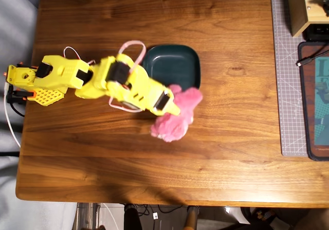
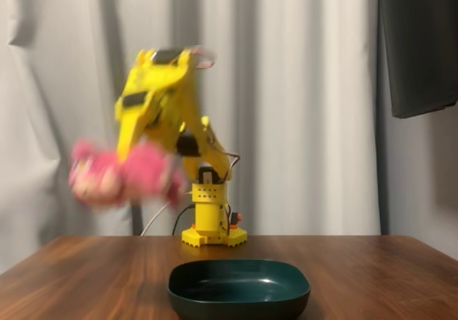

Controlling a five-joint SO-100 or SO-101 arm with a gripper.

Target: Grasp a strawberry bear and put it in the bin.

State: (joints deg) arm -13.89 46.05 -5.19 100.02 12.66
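Bear (image 2: 122, 175) status?

— Held by the gripper (image 2: 136, 164), jaws closed on the plush, which hangs blurred and well clear of the table (image 2: 372, 277) in the fixed view.

— Position against the bin (image 1: 171, 71)?

— Overhead, bear (image 1: 177, 114) sits past the gripper (image 1: 167, 105), overlapping the bin's lower edge and mostly beside it. Fixed view puts the bear left of the bin (image 2: 238, 288) and well above it.

— Why so high?

— Judged: to clear the raised rim before moving over the bin.

— Arm (image 1: 97, 81)?

— Folded, base at table's left edge overhead.

— Remaining work?

— Centre over the bin, lower, release. Risk: plush catching the rim.
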